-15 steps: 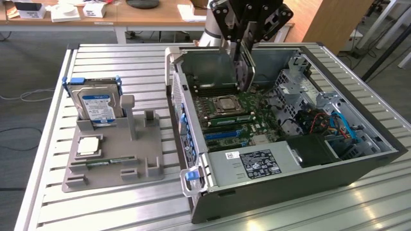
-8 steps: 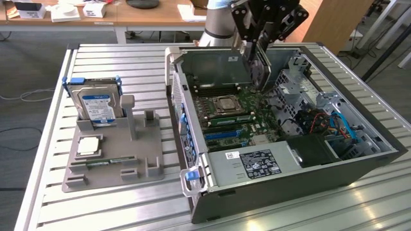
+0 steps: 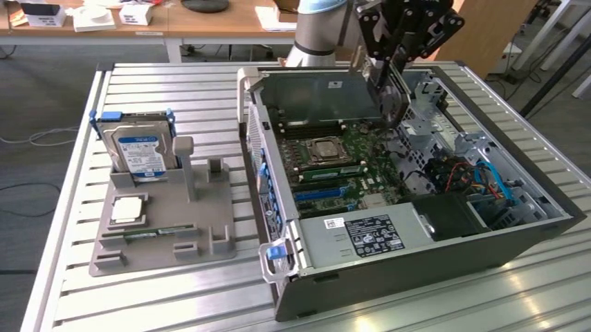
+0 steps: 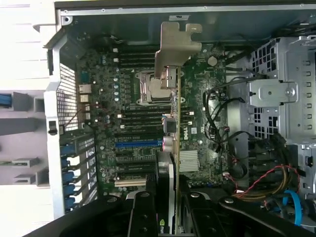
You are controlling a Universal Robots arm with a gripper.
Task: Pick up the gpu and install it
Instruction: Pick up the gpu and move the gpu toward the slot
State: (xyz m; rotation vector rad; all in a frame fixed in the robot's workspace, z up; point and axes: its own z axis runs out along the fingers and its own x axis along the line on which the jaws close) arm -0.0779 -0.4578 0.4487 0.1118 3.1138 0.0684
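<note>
The gripper (image 3: 384, 68) is clamped on the gpu (image 3: 399, 104), which hangs on edge over the motherboard (image 3: 369, 174). Both sit inside the open computer case (image 3: 416, 257), around that motherboard.

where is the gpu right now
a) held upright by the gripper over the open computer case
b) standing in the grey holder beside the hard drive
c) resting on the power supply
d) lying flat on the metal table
a: the gripper is clamped on the gpu, which hangs edge-down over the motherboard of the open computer case
</note>
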